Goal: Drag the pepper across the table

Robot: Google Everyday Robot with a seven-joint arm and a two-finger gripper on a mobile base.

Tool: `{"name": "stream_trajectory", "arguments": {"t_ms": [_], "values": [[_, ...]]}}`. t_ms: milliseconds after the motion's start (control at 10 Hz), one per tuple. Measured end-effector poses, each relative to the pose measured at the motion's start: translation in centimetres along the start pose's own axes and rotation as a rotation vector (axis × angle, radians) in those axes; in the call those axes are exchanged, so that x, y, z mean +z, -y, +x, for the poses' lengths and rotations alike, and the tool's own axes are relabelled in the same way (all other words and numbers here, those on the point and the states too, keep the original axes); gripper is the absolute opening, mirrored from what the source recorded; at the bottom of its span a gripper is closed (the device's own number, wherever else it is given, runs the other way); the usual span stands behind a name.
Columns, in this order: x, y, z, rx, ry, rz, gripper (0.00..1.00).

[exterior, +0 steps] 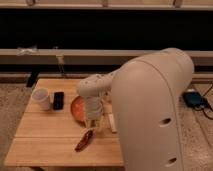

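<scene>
One small, dark red pepper [84, 141] lies on the light wooden desk [45, 136], near the front edge and a little left of the middle in the view. Its long axis runs on a slant, from a lower left end up to the right. The jaws hang straight down from the cream-coloured arm [94, 90], right over the pepper's upper right end. Whether they touch or hold it cannot be told, nor whether they are open or closed. From the jaws, then, the pepper stretches away toward the front left of the desk.

Just behind the jaws sits a round orange-red bowl [76, 107], partly hidden by the arm. A small pale block [113, 122] lies just to the right of the jaws. Further left are a black oblong object [58, 100] and a white cup [41, 98], both well apart from the pepper. The robot's large rounded body [155, 110] fills the right side.

A drag would probably need the jaws pressed onto that upper end, then drawn over bare wood, away from the bowl.
</scene>
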Motion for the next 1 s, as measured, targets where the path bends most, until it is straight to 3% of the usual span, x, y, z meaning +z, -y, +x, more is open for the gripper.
{"name": "stream_trajectory", "arguments": {"t_ms": [600,1000], "values": [[2.4,-1.4,0.5,0.0,-0.022,0.032,0.51],[3.3,-0.7,-1.1,0.07,-0.048,0.023,0.51]]}}
